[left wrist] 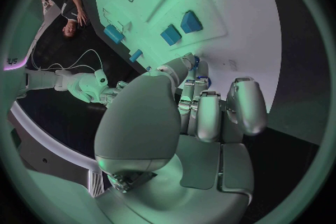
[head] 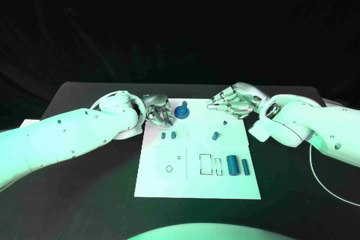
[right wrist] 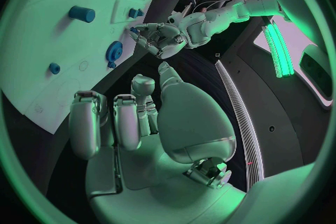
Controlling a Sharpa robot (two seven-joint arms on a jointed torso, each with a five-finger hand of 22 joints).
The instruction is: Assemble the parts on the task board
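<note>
The white task board [head: 196,180] lies mid-table. My left hand [head: 157,115] hovers over its far left corner, fingers curled, pinching a small blue part [left wrist: 196,61] at its fingertips [left wrist: 187,95]. Just beside that hand a blue gear [head: 182,113] stands on the board; the right wrist view shows the gear [right wrist: 114,51] close to my left hand [right wrist: 159,39]. My right hand [head: 229,102] hangs over the far right corner with its fingers [right wrist: 122,117] loosely bent, together, and holding nothing.
Two small blue pieces [head: 168,136] sit left of the board's centre, with another [head: 215,135] to their right and a tiny one [head: 225,122] beyond. Two blue cylinders [head: 239,166] lie at the near right beside outlined slots [head: 210,164]. A white cable [head: 330,190] curls off to the right.
</note>
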